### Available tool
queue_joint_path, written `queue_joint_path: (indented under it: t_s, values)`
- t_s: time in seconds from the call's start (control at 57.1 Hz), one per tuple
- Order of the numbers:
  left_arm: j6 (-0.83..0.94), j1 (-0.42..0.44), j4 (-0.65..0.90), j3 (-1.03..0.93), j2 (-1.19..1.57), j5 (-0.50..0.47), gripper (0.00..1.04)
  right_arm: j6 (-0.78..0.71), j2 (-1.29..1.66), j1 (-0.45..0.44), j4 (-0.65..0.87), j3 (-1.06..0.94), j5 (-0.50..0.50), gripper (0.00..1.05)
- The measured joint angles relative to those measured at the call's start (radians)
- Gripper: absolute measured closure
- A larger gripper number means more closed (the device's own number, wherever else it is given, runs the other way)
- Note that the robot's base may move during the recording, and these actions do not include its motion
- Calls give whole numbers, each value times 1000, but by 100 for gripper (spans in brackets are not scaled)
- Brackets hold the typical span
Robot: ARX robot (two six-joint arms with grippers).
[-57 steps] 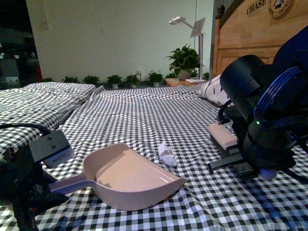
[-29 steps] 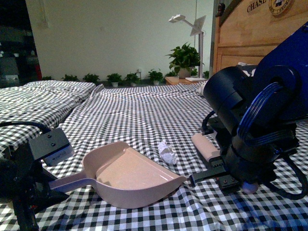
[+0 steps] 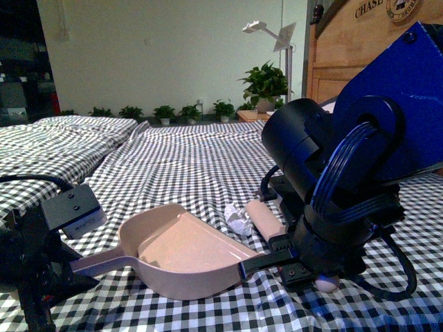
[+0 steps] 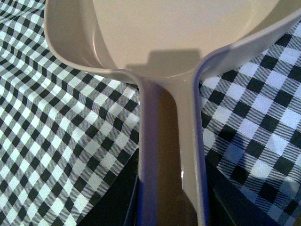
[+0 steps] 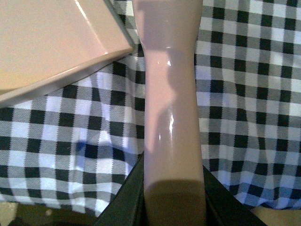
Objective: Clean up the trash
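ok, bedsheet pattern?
Black-and-white check on the bedsheet; shows best in the front view.

The paper wad is hemmed in, with the pink dustpan at its seven o'clock and the brush touching at three, leaving open checkered bedspread toward twelve.

Checked bedspread, potted plant (wooden headboard).
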Motion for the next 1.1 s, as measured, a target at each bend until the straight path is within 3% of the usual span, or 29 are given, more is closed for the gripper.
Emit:
queue_joint_path:
  t_s: [0.403,0.7,1.103]
  values:
    - [1,0,0,0,0,0,77,0,-16,41,0,0,-87,85]
    - [1,0,0,0,0,0,77,-36,-83,75,-24,0,-254,85]
    - [1,0,0,0,0,0,77,-64,-129,18,-31,-1,-259,85]
